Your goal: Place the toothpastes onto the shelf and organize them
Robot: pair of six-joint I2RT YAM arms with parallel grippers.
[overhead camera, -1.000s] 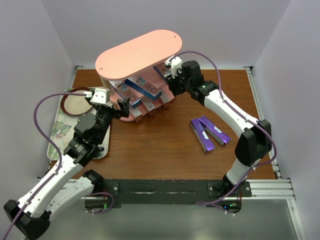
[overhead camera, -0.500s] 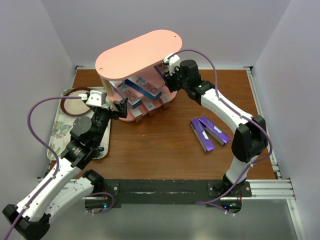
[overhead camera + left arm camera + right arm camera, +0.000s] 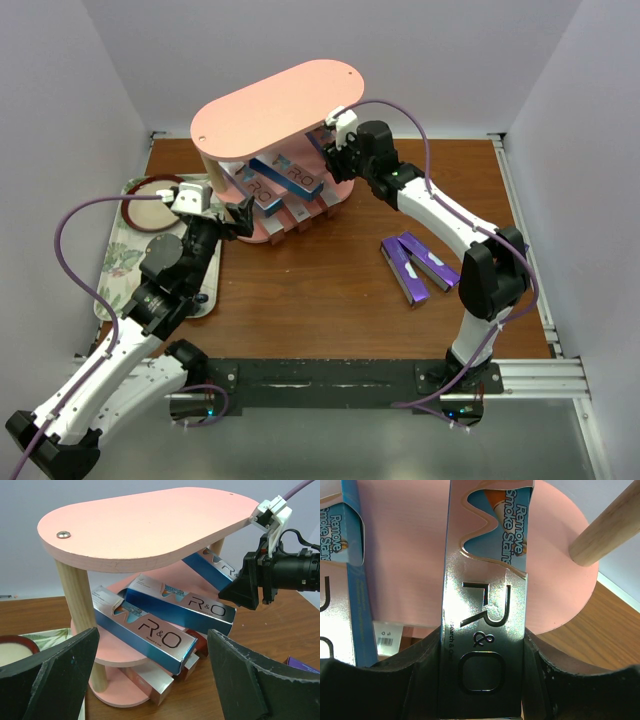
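The pink three-tier shelf [image 3: 275, 105] stands at the back of the table. Two blue toothpastes [image 3: 145, 630] lie slanted on its middle board [image 3: 410, 540]. My right gripper [image 3: 482, 675] is shut on a third blue toothpaste [image 3: 487, 605], which reaches in over that board from the shelf's right side [image 3: 335, 150]. Red and white toothpastes [image 3: 300, 212] sit on the bottom board. Purple toothpastes [image 3: 415, 265] lie on the table at the right. My left gripper [image 3: 243, 213] hangs open in front of the shelf's left end, nothing between its fingers [image 3: 50, 680].
A floral tray [image 3: 120, 265] with a red-rimmed dish [image 3: 150, 205] lies at the left, under my left arm. A metal rail [image 3: 525, 215] runs along the table's right edge. White walls close in the back and both sides.
The right gripper has moved slightly left with its blue box, farther in under the top board. The left arm has shifted a little to the left, its gripper still open.
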